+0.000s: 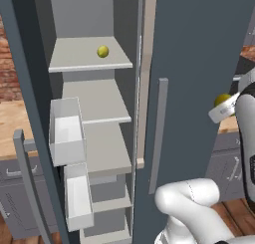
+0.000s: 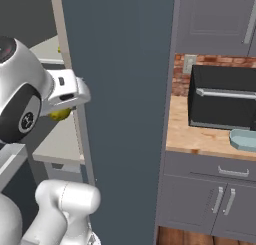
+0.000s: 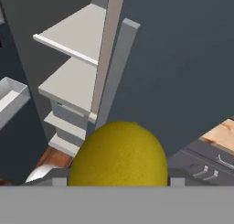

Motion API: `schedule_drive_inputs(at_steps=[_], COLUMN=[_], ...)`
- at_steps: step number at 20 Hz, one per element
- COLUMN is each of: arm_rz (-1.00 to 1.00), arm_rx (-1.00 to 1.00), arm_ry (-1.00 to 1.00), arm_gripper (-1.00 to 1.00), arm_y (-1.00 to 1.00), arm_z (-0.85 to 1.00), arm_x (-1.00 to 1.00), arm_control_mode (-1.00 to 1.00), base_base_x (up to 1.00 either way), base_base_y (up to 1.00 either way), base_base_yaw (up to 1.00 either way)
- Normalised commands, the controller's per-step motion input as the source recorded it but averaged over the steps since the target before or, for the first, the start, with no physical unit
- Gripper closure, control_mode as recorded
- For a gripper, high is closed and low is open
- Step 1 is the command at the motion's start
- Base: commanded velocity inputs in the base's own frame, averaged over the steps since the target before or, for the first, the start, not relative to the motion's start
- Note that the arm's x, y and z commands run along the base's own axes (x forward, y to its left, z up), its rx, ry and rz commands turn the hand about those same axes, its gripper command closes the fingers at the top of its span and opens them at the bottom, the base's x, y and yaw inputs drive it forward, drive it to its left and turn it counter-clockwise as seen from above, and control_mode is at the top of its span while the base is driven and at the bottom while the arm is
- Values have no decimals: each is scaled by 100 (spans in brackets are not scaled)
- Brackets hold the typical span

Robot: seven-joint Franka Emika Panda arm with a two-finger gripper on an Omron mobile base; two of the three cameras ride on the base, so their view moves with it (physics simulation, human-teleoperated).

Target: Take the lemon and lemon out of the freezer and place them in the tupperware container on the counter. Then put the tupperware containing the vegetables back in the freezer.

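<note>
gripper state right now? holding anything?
Gripper: closed on a lemon, outside the freezer. The other lemon sits on a freezer shelf.

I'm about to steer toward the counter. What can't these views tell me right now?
- Fingertips: hidden by the held lemon in the hand view.
- Held lemon: mostly hidden by the gripper in the right base view.
- Tupperware container: cut off by the right edge.
- Microwave: also cut off there.
</note>
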Motion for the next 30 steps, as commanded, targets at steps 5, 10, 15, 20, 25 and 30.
schedule_drive_inputs(at_steps=[5,10,15,20,25,30], arm_rz=[-17,-12,-2,0,0,0], arm_rx=[0,0,0,0,0,0], arm_ry=[0,0,0,0,0,0], arm_gripper=[100,100,100,100,100,100], arm_y=[0,-7,-6,0,0,0], arm_z=[0,0,0,0,0,0], arm_x=[0,-1,-1,0,0,0], arm_control_mode=[-100,-100,100,100,100,100], base_base_x=[0,0,-2,-7,-7,-1], base_base_y=[0,0,-13,-39,-78,-97], base_base_yaw=[0,0,-2,-1,0,0])
